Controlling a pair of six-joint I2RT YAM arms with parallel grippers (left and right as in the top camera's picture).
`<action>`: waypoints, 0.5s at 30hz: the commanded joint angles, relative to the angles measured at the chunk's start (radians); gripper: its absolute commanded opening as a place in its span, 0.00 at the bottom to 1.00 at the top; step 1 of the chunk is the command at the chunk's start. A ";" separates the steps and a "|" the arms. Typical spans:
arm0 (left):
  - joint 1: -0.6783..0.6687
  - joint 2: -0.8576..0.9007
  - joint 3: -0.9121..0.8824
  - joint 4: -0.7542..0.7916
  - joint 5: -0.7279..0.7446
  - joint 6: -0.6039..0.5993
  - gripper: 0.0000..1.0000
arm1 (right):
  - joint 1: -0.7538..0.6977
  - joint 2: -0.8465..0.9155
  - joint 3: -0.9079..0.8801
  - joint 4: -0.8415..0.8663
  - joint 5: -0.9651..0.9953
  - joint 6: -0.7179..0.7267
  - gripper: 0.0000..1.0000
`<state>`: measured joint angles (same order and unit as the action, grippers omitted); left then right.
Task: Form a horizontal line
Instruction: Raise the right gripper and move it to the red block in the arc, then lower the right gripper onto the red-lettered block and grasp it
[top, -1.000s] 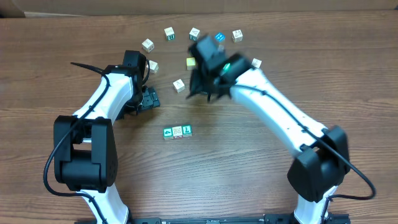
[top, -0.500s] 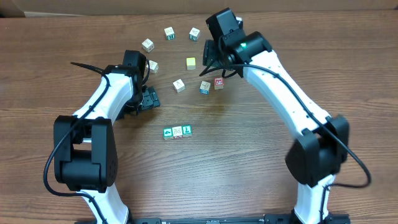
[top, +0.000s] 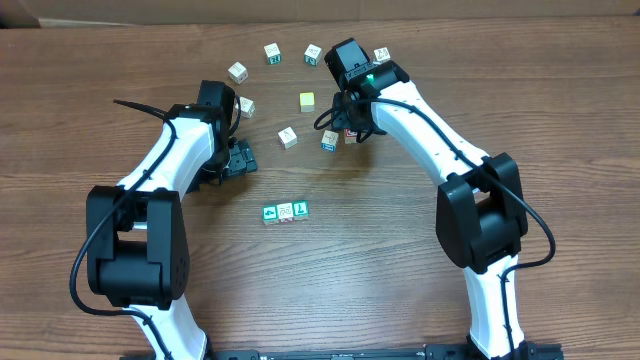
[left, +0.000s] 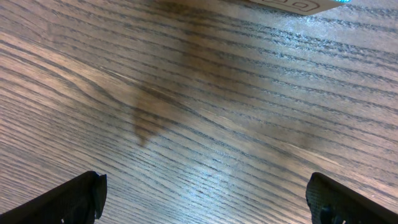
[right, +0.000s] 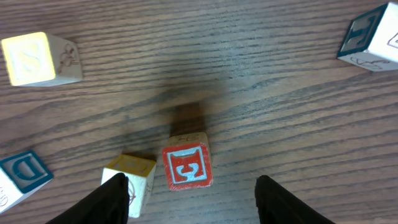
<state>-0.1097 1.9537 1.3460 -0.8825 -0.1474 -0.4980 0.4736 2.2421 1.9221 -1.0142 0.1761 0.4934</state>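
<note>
While three of the four cubes already sit touching in a short row near the middle of the table (top: 380, 265), namely the green cube with a white mark (top: 270, 213), the white cube (top: 285, 212) and the green "L" cube (top: 301, 209), the red-faced cube (right: 186, 167) lies well apart from them, farther up the table and off to the right end's side. The right gripper (top: 348, 122) hangs directly over that red-faced cube. In the right wrist view its jaws stand partly open, one dark finger (right: 113, 199) on each side of the cube, with bare wood showing between cube and finger on the right side, so nothing is gripped. A yellow-topped cube (right: 132, 177) sits just beside the red-faced one, partly covered by one finger. From overhead a white-topped cube (top: 329, 140) with a blue side shows just beside the same spot, and a plain yellow cube (top: 307, 101) lies a little farther up. The left gripper (top: 236, 160) rests low over the table to the left of the row, near it but not touching. In the left wrist view its jaws are spread wide, the fingertips (left: 81, 198) sitting only in the lower corners, with nothing but wood grain between them. Other letter cubes lie scattered along the far part of the table — among them one by the left arm (top: 245, 107) and one between the arms (top: 288, 137).
</note>
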 joint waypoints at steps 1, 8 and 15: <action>-0.002 0.010 -0.003 0.001 -0.012 -0.003 0.99 | -0.004 0.016 -0.007 0.004 0.014 -0.005 0.60; -0.002 0.010 -0.003 0.001 -0.012 -0.003 1.00 | -0.005 0.037 -0.040 0.032 0.014 -0.005 0.54; -0.002 0.010 -0.003 0.001 -0.012 -0.003 1.00 | -0.005 0.061 -0.057 0.056 0.015 -0.005 0.54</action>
<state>-0.1097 1.9537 1.3460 -0.8825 -0.1474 -0.4980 0.4728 2.2803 1.8759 -0.9684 0.1761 0.4931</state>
